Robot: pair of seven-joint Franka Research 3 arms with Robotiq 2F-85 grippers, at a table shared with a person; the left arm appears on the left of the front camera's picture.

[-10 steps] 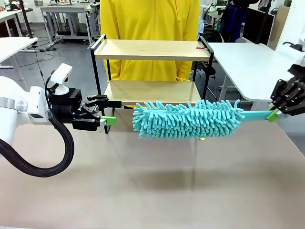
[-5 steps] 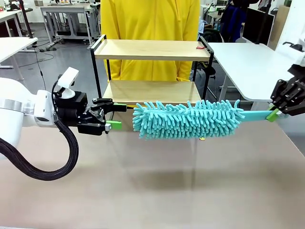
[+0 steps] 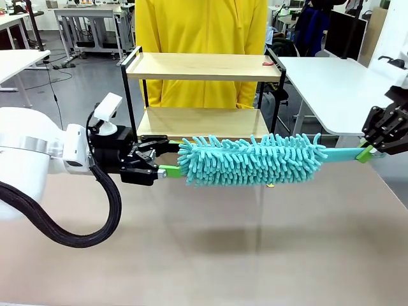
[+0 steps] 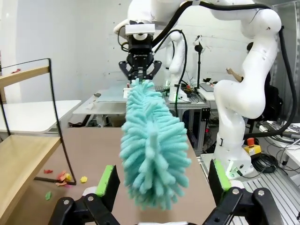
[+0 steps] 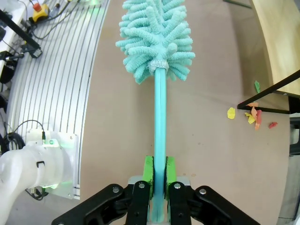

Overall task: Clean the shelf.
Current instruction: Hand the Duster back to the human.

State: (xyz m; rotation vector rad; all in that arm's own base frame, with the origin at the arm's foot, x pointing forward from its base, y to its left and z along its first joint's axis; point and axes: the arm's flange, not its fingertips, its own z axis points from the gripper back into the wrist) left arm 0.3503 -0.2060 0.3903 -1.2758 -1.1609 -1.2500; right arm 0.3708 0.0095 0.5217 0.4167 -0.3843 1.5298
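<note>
A: Item one, left claw (image 3: 167,157), black with green pads. Change on record?

B: It has travelled across the brown table (image 3: 210,248) toward the fluffy turquoise microfibre duster with a flat turquoise handle (image 3: 252,159). A second ago it sat well short of the head; now its wide-open fingers reach the duster's free tip. In the left wrist view the tip hangs between the two green pads (image 4: 107,180), touching neither.

A: Item two, right claw (image 3: 366,152)?

B: Unchanged. Clamped shut on the duster's handle end, holding the tool level above the table.

A: Item three, the small two-tier shelf with thin black metal frame and light wooden boards (image 3: 204,66)?

B: Stands at the table's far edge, just behind the duster, in front of a person in a yellow top (image 3: 201,25). Same spot as before. Small coloured scraps (image 5: 255,115) lie on the table by one of its legs.

A: Meaning for the task?

B: Likely a handover or two-claw steadying of the duster; no wiping of the boards yet.
</note>
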